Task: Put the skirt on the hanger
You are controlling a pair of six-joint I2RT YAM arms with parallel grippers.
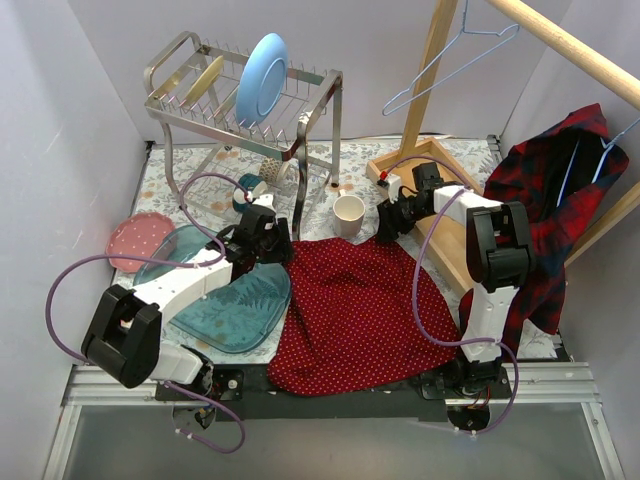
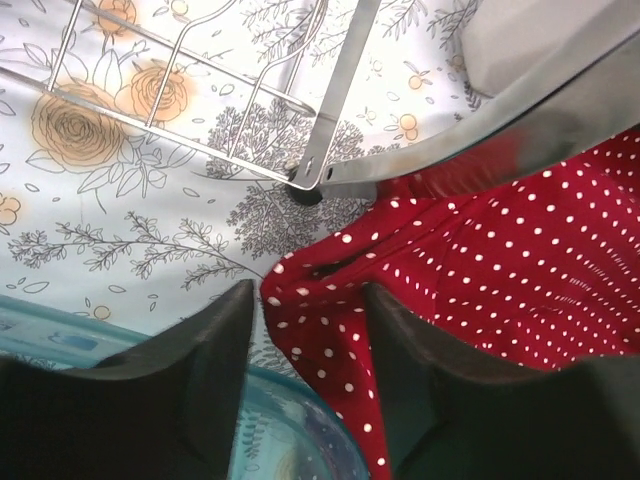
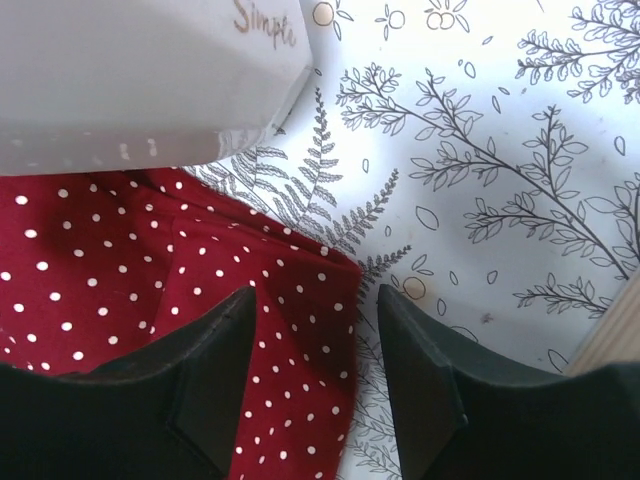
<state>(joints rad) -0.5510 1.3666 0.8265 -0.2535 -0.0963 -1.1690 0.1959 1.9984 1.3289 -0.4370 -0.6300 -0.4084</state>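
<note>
1. From overhead, the skirt [image 1: 350,310] lies spread flat on the table between the two arms. Its wide hem is toward the arm bases and its narrow top edge is near the white cup [image 1: 348,213].
2. The same view puts the left gripper [image 1: 262,240] at the skirt's upper left corner and the right gripper [image 1: 390,222] at its upper right corner. From this height the jaws are too small to judge.
3. The left wrist view shows that gripper's jaws standing apart, not clamped, with the skirt's corner lying in the gap between the dark fingers [image 2: 200,380]. A metal leg of the dish rack [image 2: 335,110] ends just beyond that corner. The teal glass dish [image 2: 290,430] sits under the fingers.
4. The right wrist view shows those jaws apart as well. The other skirt corner lies between them, and the outer finger is over the printed tablecloth [image 3: 500,150]. The cup stands just beyond the corner, and its lettering shows only in this view.
5. Only the overhead view shows the hanger [image 1: 450,60], a pale blue wire one on the wooden rail [image 1: 570,45], well apart from the skirt. A plaid shirt [image 1: 550,220] hangs at the right.
</note>
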